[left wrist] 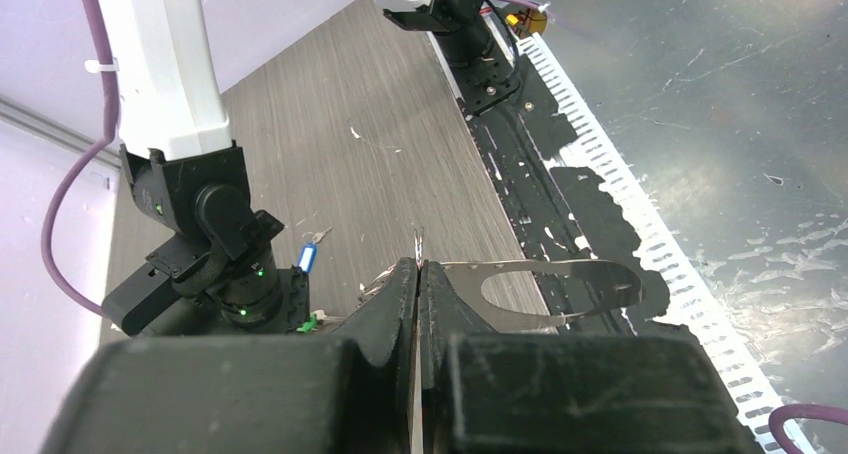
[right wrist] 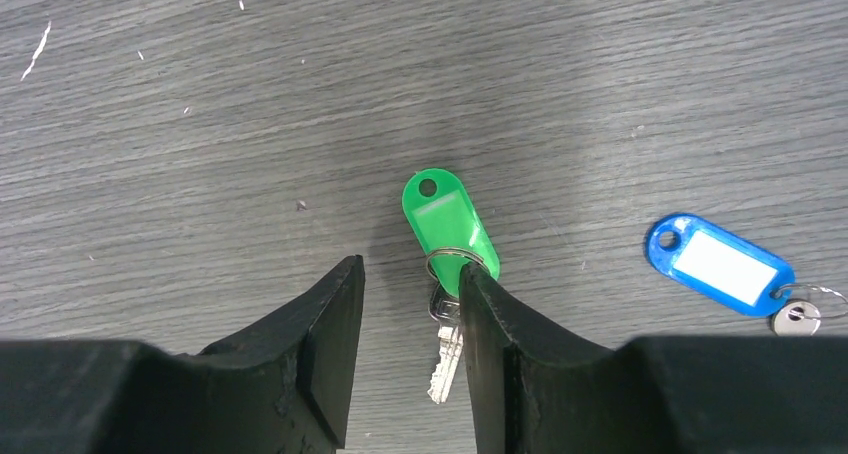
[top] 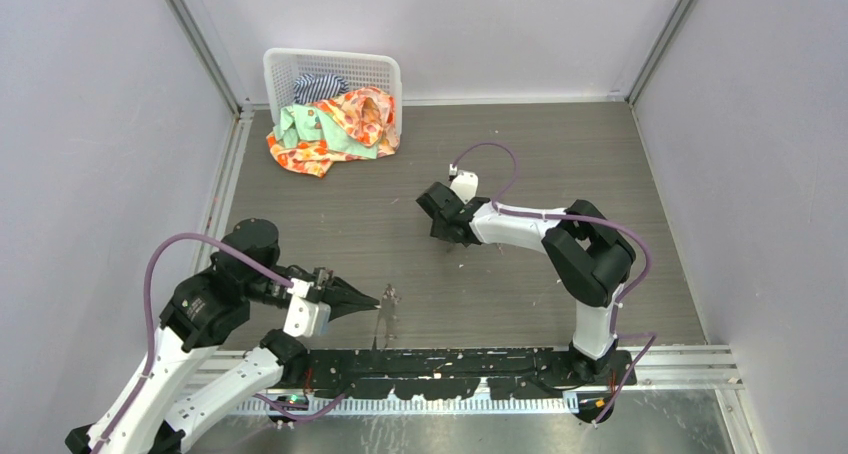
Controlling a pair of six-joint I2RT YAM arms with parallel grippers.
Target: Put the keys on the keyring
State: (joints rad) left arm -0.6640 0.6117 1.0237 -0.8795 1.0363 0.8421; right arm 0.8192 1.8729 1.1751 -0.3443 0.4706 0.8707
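Right pincer (right wrist: pixel 408 274) spread over the bench (right wrist: pixel 200 124), green key (right wrist: pixel 445 219) hard against one finger, off-centre: closing may flick it aside or nip only its edge. Blue key (right wrist: pixel 720 264) lies nearby, untouched. Left pincer (left wrist: pixel 417 266) pinches the keyring (left wrist: pixel 560 286), well apart.

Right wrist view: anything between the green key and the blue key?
Nothing. In the right wrist view only bare wood table lies between the green key and the blue key.
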